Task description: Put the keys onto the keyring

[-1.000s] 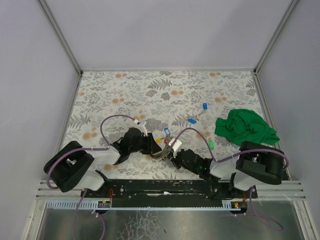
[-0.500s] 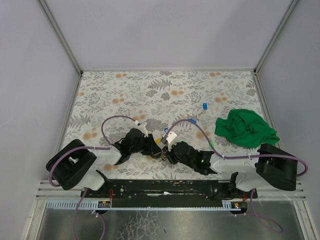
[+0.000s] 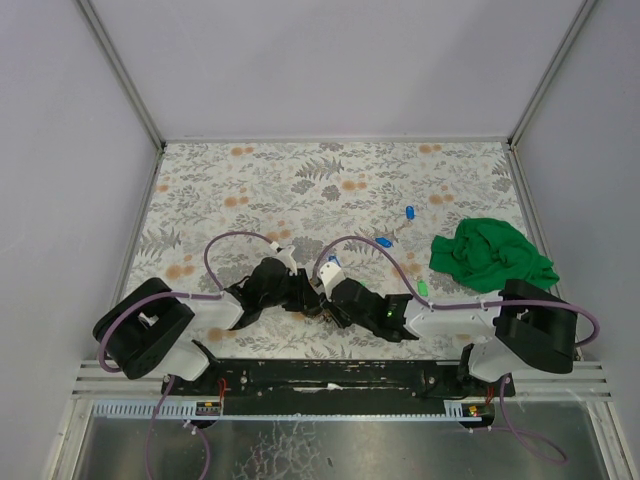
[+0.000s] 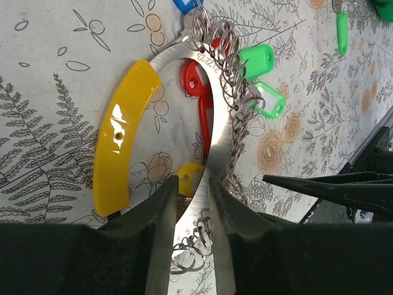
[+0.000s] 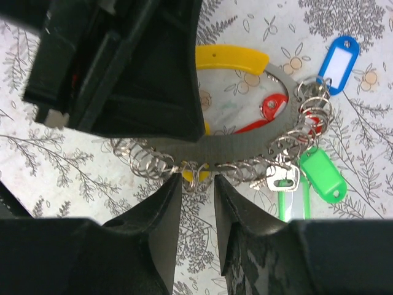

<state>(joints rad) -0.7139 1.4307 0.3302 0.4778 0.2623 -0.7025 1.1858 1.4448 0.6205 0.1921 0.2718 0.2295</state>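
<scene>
The keyring (image 4: 215,92) is a flat grey metal band with a yellow grip (image 4: 120,129) and several small split rings strung along it. Red (image 4: 198,86), green (image 4: 258,60) and yellow (image 4: 187,178) tagged keys hang on it. It also shows in the right wrist view (image 5: 245,144). My left gripper (image 4: 191,184) is shut on the band. My right gripper (image 5: 198,181) is narrowly open, its tips at the split rings under the band, holding nothing. A blue tagged key (image 5: 338,58) lies beside the ring. In the top view the two grippers (image 3: 318,292) meet tip to tip.
Loose keys lie on the floral mat: two blue ones (image 3: 408,212) (image 3: 383,242) and a green one (image 3: 422,288). A crumpled green cloth (image 3: 490,255) sits at the right. Grey walls enclose the mat on three sides.
My right gripper has moved left, up to the keyring held by my left gripper. The left arm has hardly moved.
</scene>
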